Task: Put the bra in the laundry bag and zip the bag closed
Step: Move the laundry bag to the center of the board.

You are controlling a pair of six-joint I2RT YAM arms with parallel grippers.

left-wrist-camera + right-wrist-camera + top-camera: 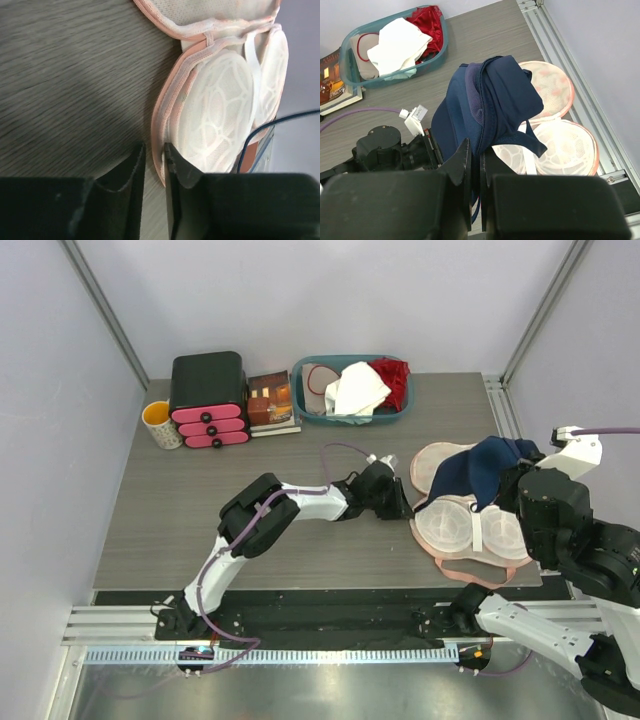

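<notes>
Right gripper jaws are pinched nearly together on a fold of the bra, which hangs draped over the open laundry bag on the table. Left gripper jaws stand narrow, the bag's pink zipper trim lying in the gap; whether they clamp it, I cannot tell.

The left arm and right arm are built of white links, black joints and purple cable; the left gripper is black.
</notes>
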